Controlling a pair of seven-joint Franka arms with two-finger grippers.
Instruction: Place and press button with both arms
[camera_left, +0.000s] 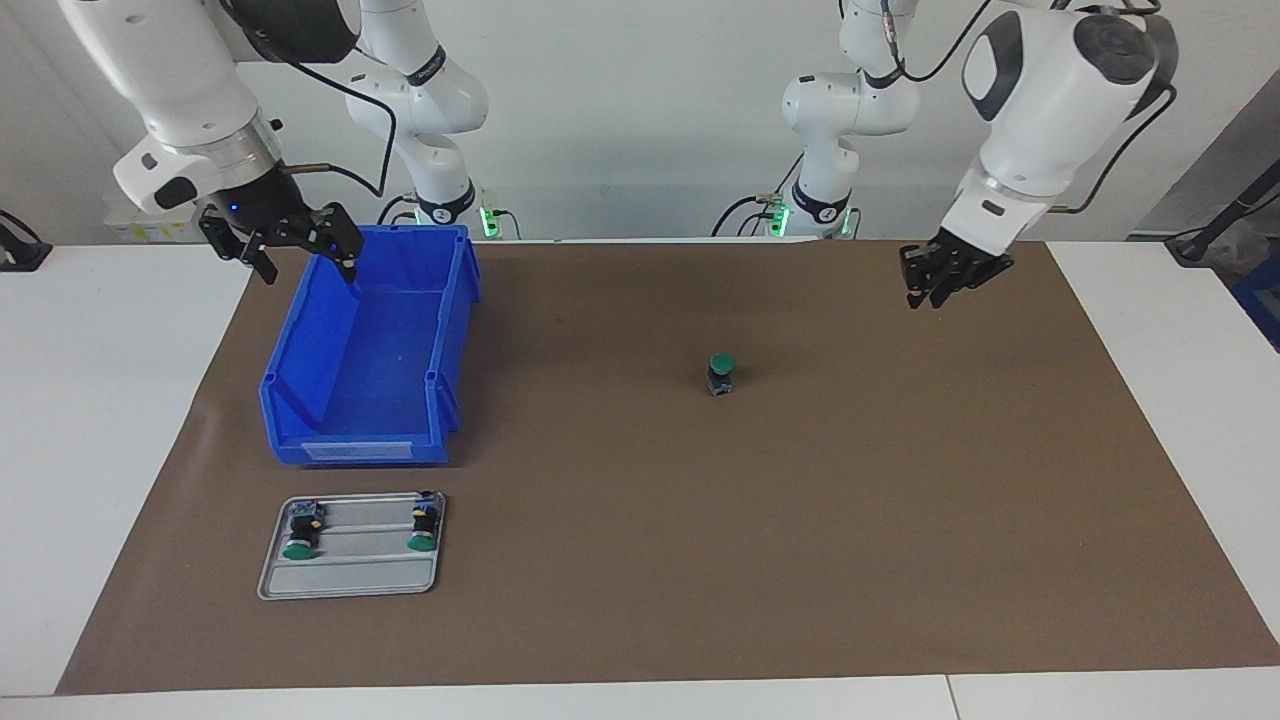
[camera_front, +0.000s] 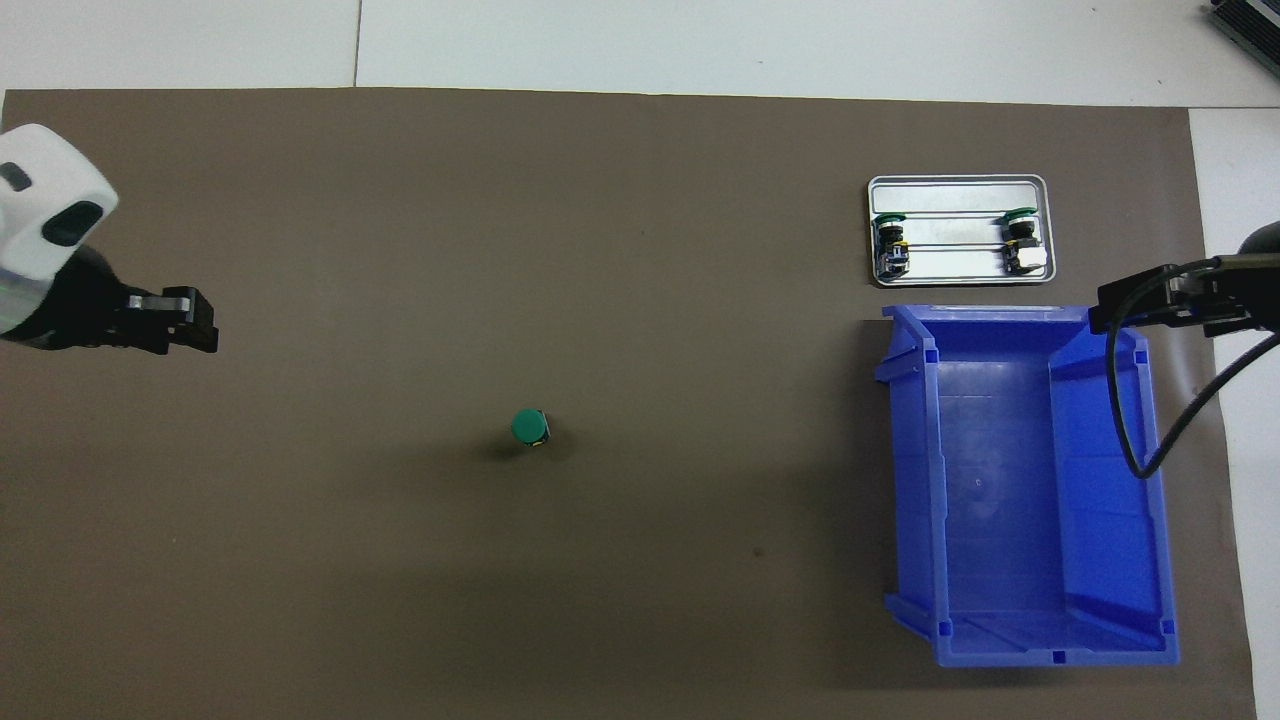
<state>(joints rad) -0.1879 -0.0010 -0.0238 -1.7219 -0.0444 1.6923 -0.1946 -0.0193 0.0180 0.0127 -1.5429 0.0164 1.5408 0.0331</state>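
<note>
Button upright on brown mat, green cap up, long axis vertical, roughly mid-surface. Nothing touching it.

Left hand raised over the mat toward the left arm's end, fingers look close together, gripping nothing. In the overhead view same hand points in toward the middle; button lies inward from it toward the table centre and slightly closer to the robots.

Right hand up over the blue bin edge at the right arm's end, fingers spread apart, empty. Bin empty too.

Key relation: both hands well apart from the button, left one clearly the closer, with open mat between it and the cap. Right one has the bin wall between.

Two more buttons lying on their sides in the metal tray, farther from the robots than the bin; not in play.

Judgement: placing looks done, press pending. Cap faces straight up, so press needs a vertical descent centred on it; off-centre push likely tips the button.
</note>
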